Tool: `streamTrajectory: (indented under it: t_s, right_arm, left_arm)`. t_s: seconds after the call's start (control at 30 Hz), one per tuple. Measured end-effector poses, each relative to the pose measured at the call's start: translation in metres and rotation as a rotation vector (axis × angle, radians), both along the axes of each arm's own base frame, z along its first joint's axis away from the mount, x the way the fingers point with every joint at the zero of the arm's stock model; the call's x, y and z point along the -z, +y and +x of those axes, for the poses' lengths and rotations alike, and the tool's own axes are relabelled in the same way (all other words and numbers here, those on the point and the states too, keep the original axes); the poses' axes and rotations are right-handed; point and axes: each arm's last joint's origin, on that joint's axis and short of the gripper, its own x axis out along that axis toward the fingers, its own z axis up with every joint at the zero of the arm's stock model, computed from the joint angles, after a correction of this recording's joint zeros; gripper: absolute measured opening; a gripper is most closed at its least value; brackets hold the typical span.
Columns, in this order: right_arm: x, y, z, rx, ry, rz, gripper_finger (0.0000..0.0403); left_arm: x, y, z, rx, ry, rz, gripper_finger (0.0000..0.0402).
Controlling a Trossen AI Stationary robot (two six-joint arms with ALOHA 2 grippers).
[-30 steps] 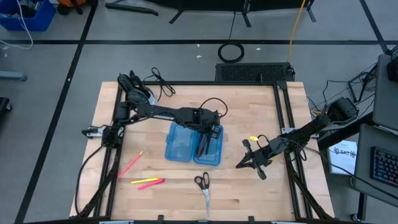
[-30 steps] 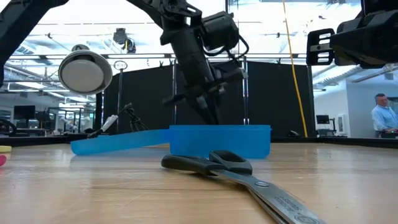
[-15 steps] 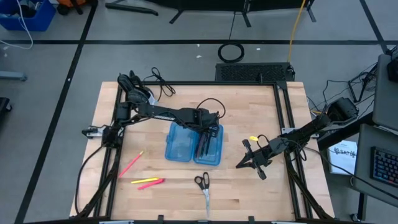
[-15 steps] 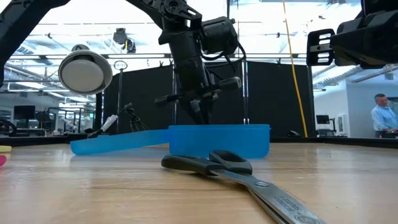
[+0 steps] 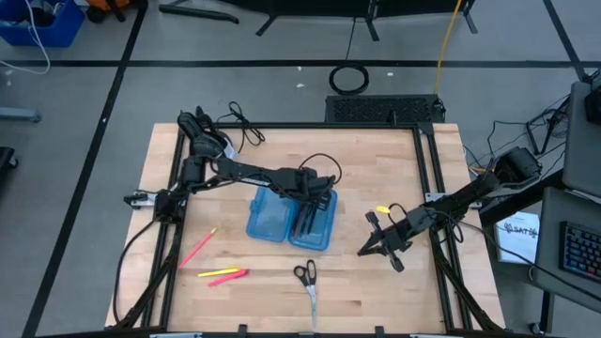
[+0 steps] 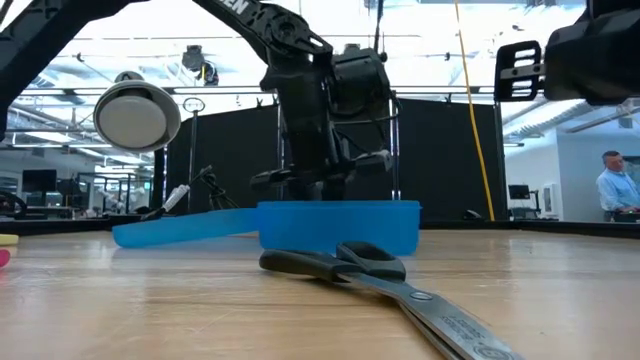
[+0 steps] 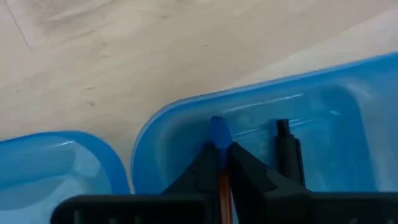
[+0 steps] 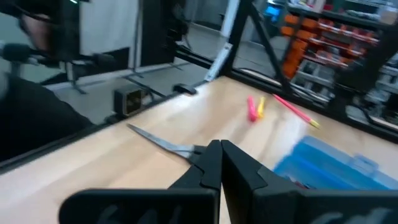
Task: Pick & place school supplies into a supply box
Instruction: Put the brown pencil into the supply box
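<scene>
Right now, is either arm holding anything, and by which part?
Left gripper pinches a blue-capped pen just below the cap, low inside the supply box. Right gripper is shut on nothing, off to the box's right.

The left end effector (image 5: 310,208) filled the supply box (image 5: 292,220) at the tabletop (image 5: 376,282) centre, blocking entry from 12 o'clock. Scissors (image 5: 307,282) lay at 6 o'clock of it, pens (image 5: 223,275) at 8 o'clock. The right end effector (image 5: 368,246) waited at 3 o'clock; bare wood lay between.
</scene>
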Motion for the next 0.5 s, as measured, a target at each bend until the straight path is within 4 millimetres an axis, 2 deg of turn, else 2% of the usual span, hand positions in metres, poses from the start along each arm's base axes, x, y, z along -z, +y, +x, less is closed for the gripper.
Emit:
streamTrajectory:
  t_s: [0.23, 0.33, 0.5]
  right_arm:
    - [-0.003, 0.002, -0.001, -0.054, -0.025, 0.012, 0.0000]
    - [-0.003, 0.002, -0.001, -0.054, -0.029, 0.011, 0.0000]
    - [-0.004, 0.002, 0.000, -0.054, -0.037, 0.014, 0.0000]
  left_arm:
    - [-0.002, -0.006, 0.000, 0.022, 0.000, 0.043, 0.0071]
    - [-0.012, -0.008, -0.002, 0.068, -0.009, 0.051, 0.0093]
    - [-0.041, -0.013, -0.007, 0.119, -0.061, 0.039, 0.0137]
